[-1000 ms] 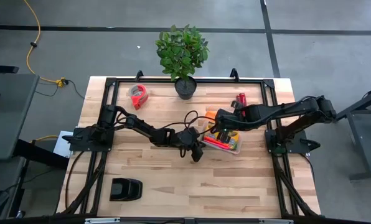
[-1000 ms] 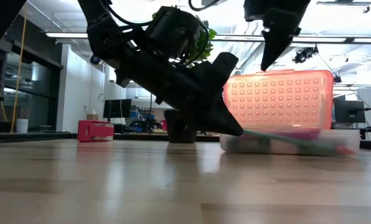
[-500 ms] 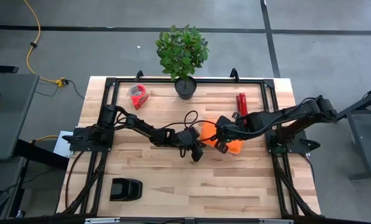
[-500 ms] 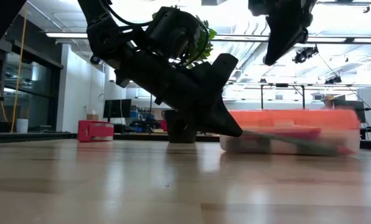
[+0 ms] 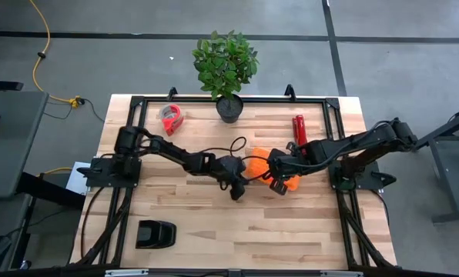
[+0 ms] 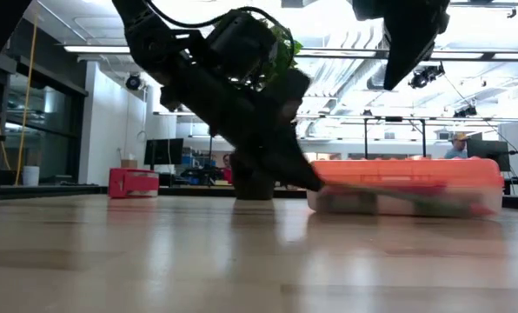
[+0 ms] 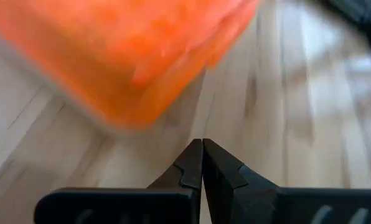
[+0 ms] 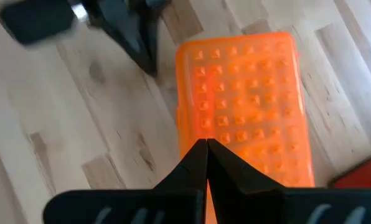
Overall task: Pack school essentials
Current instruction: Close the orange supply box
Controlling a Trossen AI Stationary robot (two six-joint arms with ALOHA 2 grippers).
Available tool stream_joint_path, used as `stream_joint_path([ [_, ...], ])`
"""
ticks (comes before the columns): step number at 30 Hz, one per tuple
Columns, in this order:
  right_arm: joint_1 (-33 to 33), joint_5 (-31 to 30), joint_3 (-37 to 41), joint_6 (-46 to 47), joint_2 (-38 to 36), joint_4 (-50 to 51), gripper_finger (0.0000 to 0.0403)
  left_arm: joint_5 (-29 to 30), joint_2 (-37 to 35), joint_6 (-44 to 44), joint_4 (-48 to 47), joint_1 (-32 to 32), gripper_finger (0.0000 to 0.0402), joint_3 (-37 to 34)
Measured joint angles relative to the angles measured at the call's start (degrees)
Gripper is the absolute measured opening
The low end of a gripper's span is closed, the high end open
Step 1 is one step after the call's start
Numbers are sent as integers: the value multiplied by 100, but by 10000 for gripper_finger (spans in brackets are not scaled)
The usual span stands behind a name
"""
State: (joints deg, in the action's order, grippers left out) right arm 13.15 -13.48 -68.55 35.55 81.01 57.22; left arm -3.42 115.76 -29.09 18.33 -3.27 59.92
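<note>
A clear pencil box with an orange studded lid [image 5: 272, 171] lies shut on the table; the lid [image 8: 244, 99] shows in the right wrist view. Through its clear base [image 6: 407, 203] green and pink stationery shows dimly; the other essentials are hidden inside. My right gripper [image 8: 206, 149] is shut and hovers above the lid [image 6: 407, 169], well clear of it in the low view [image 6: 402, 69]. My left gripper [image 7: 202, 152] is shut, low over the table just off the box's left end [image 5: 237, 188], with a gap to the orange box [image 7: 129, 62].
A red cylinder [image 5: 298, 127] lies beyond the box toward the far right. A red tape roll [image 5: 170, 118] and a potted plant [image 5: 228, 69] stand at the far edge. A black object [image 5: 155, 233] sits near the left front. Bare wood lies along the near side.
The orange lid, standing upright a second ago, has swung down and now lies shut on the box. My right gripper moved toward the table's left and near side over the box as the lid fell. My left gripper shifted slightly left and tipped.
</note>
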Motion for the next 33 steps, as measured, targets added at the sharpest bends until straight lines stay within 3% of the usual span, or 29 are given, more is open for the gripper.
stream_joint_path([
  [3,40,-21,39,-51,-1,83,0,-109,-415,429,-617,-54,0,-231],
  [6,105,130,503,-88,-130,-439,0,-64,-1047,652,-611,-111,0,-659],
  [10,104,396,1546,149,-426,-1908,0,-106,-2102,761,106,-191,0,-1436],
  [16,-223,-54,2580,304,-634,-3881,0,-43,-4005,554,1603,-196,0,-2570],
  [22,-543,-461,3335,629,-595,-4896,0,290,-5690,515,1914,-202,0,-3068],
  [27,-617,-457,3519,581,-574,-4972,0,604,-6339,624,1839,-203,0,-3169],
  [33,-617,-211,3545,450,-251,-5057,0,849,-6327,674,1814,-200,0,-3189],
])
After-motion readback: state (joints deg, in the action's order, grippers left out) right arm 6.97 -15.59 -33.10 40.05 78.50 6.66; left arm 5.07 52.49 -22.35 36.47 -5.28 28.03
